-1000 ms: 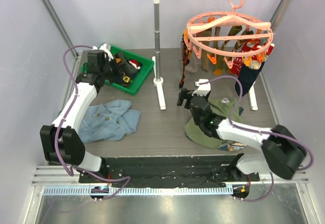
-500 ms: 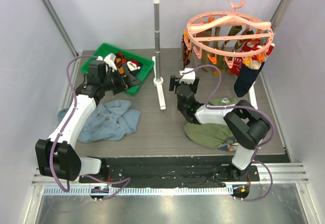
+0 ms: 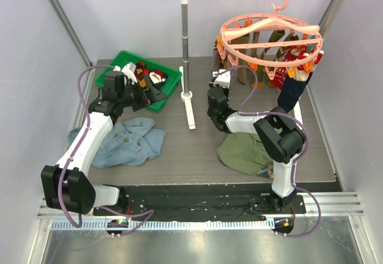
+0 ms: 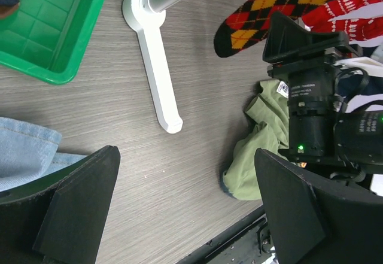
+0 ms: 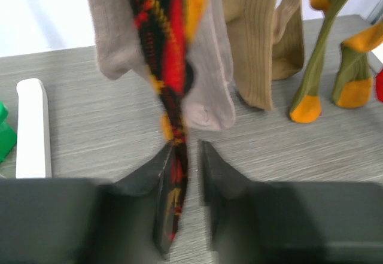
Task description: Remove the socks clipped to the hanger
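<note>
The salmon-pink round hanger (image 3: 269, 33) hangs from the rail with several socks (image 3: 293, 54) clipped round its ring. In the right wrist view a red, black and yellow argyle sock (image 5: 170, 66) dangles between the fingers of my right gripper (image 5: 185, 150). The jaws are narrowed round it. The sock lies against the left pad and a small gap shows at the right pad. A beige sock (image 5: 206, 66), a tan sock (image 5: 254, 48) and olive-and-orange socks (image 5: 317, 66) hang beside it. My left gripper (image 3: 157, 93) is wide open and empty by the green tray.
A green tray (image 3: 119, 66) at the back left holds a few socks. A blue denim garment (image 3: 128, 141) lies at the front left and an olive garment (image 3: 242, 153) at the front right. The rail stand's post (image 3: 185, 36) and white foot (image 4: 157, 66) stand between the arms.
My right arm has reached back to the hanger's left side and its jaws have narrowed round the argyle sock. The left arm shifted a little by the tray earlier and has barely moved since.
</note>
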You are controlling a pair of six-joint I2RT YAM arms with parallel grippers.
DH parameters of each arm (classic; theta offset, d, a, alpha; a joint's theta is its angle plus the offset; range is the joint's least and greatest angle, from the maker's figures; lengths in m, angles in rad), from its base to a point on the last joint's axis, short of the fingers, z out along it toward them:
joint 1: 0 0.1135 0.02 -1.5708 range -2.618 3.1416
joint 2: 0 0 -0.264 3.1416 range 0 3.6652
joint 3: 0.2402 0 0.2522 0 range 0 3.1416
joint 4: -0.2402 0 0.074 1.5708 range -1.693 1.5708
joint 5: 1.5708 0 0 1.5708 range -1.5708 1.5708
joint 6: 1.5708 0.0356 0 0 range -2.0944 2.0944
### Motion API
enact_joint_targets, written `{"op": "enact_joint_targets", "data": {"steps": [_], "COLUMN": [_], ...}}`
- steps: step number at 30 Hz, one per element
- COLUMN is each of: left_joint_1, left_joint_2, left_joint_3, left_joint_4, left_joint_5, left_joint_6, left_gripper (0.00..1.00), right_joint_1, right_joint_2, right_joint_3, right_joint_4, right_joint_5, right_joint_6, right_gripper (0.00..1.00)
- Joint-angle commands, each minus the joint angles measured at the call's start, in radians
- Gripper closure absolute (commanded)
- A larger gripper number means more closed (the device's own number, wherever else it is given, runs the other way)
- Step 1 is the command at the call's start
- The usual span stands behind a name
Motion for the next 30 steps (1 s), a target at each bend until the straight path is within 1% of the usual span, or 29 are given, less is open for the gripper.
{"op": "enact_joint_targets", "data": {"steps": [1, 2, 3, 6, 10, 11, 14, 19, 21, 24, 28, 30], "left_joint_1": [-0.003, -0.003, -0.003, -0.003, -0.003, -0.003, -0.012, -0.134, -0.180, -0.208, -0.217, -0.220], "left_joint_2": [-0.043, -0.043, -0.044, -0.049, -0.055, -0.063, -0.076, -0.113, -0.112, -0.098, -0.058, -0.037], "left_joint_3": [-0.003, -0.005, -0.002, 0.000, 0.003, 0.001, -0.002, 0.007, 0.032, 0.094, 0.193, 0.265], "left_joint_4": [0.035, 0.035, 0.031, 0.022, 0.017, 0.023, 0.064, 0.064, 0.064, 0.037, 0.017, 0.015], "left_joint_5": [-0.011, -0.019, -0.022, -0.045, -0.052, -0.046, 0.016, -0.029, -0.032, -0.049, -0.072, -0.074], "left_joint_6": [0.000, 0.001, 0.003, 0.008, 0.014, 0.015, 0.044, 0.115, 0.124, 0.129, 0.132, 0.133], "left_gripper": [0.00, 0.00, 0.00, 0.00, 0.00, 0.00, 0.00, 0.00, 0.00, 0.00, 0.00, 0.01], "right_joint_1": [0.003, 0.003, 0.003, 0.002, 0.014, 0.017, 0.034, 0.066, 0.081, 0.109, 0.127, 0.132], "right_joint_2": [0.002, -0.001, -0.009, -0.056, -0.148, -0.194, -0.251, -0.375, -0.411, -0.469, -0.545, -0.570], "right_joint_3": [0.047, 0.042, 0.026, -0.020, -0.099, -0.113, -0.166, -0.254, -0.280, -0.320, -0.347, -0.361], "right_joint_4": [0.058, 0.064, 0.070, 0.078, 0.070, 0.064, 0.052, 0.062, 0.044, 0.024, -0.008, -0.024], "right_joint_5": [-0.008, -0.026, -0.060, -0.146, -0.221, -0.237, -0.275, -0.289, -0.309, -0.342, -0.382, -0.401], "right_joint_6": [-0.020, -0.022, -0.022, -0.020, 0.000, 0.001, 0.009, 0.020, 0.040, 0.060, 0.093, 0.110], "right_gripper": [0.82, 0.88, 0.99, 0.99, 0.99, 0.99, 0.99, 0.99, 0.99, 0.99, 0.99, 0.99]}}
